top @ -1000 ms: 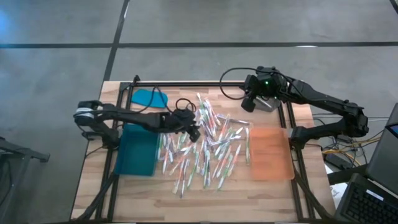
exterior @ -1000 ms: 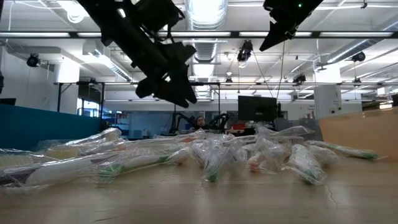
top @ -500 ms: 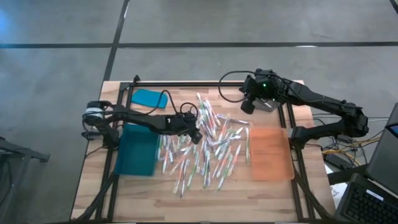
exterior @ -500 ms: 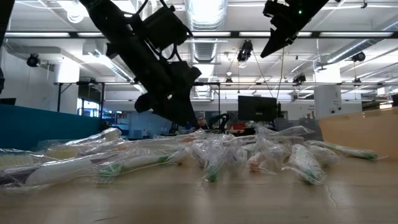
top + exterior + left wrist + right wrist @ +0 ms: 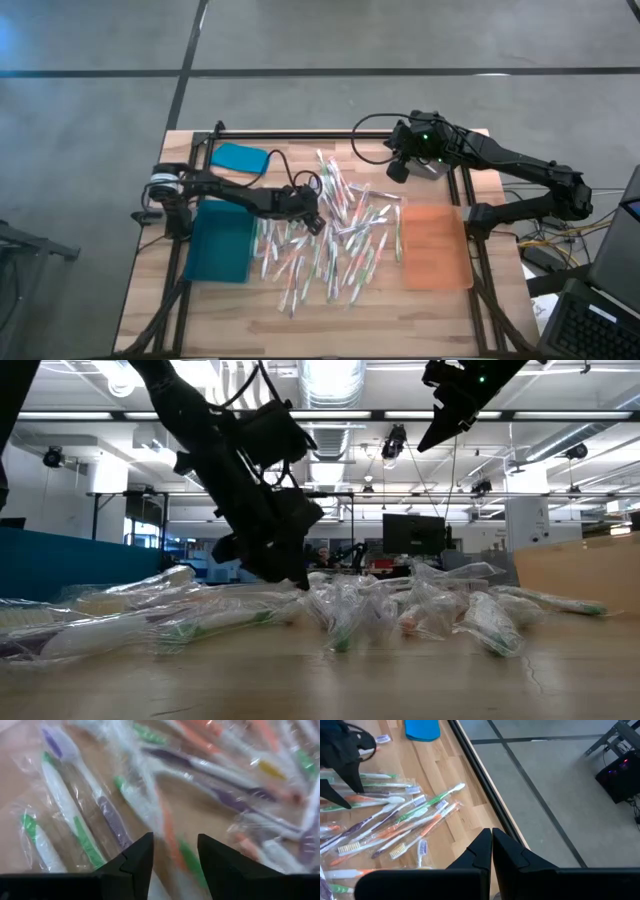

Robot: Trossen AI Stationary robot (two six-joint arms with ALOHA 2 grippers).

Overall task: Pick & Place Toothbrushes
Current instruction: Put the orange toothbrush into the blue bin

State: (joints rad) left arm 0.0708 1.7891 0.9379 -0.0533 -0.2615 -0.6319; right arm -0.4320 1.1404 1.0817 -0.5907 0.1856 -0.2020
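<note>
A pile of plastic-wrapped toothbrushes (image 5: 335, 240) with white, green, orange and purple parts lies loose on the middle of the wooden table (image 5: 300, 325). The pile also shows in the low view (image 5: 350, 605). My left gripper (image 5: 315, 222) hangs open just above the pile's left part, slanting down. In the left wrist view its fingers (image 5: 175, 847) stand on either side of an orange and green toothbrush (image 5: 169, 832); I see no touch. My right gripper (image 5: 395, 170) is shut and raised over the far right of the table (image 5: 491, 832).
A teal tray (image 5: 220, 240) sits left of the pile and an orange tray (image 5: 435, 247) right of it. A blue lid (image 5: 240, 158) lies at the far left. Black frame rails (image 5: 300, 133) run along the table's edges.
My left gripper has come down toward the pile of toothbrushes with almost no sideways movement, tipping more steeply downward. Its fingers have stayed open.
</note>
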